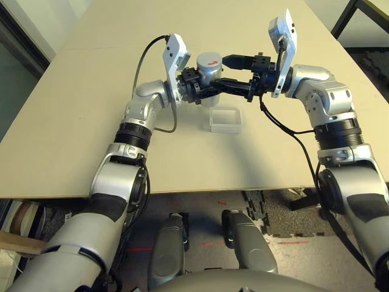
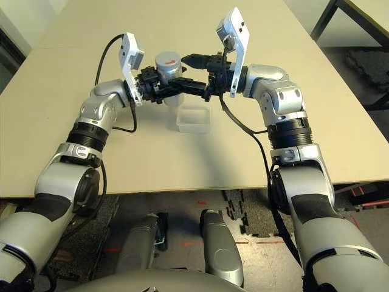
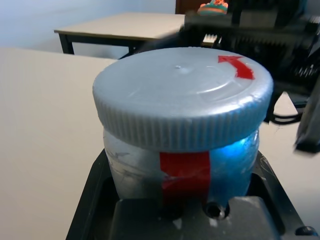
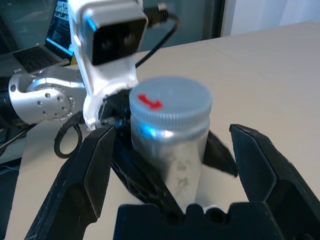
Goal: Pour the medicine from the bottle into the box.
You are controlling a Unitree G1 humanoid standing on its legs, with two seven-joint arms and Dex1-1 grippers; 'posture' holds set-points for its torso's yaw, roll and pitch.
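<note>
Nearest on the desk (image 1: 91, 140): clear box (image 1: 225, 119), lidless, sitting flat, contents can't be made out. Just past and above it, off the surface, left hand (image 1: 203, 88) is clamped on the bottle (image 1: 209, 72), which is upright, ribbed grey cap (image 3: 182, 97) on, red arrow on the cap, red tape strip down the body. Right hand (image 4: 172, 165) comes in level from the opposite side, fingers (image 4: 92, 175) spread wide either side of the bottle at cap height, not visibly touching it. Medicine not visible. Farther back: more bare desk, a second table beyond.
</note>
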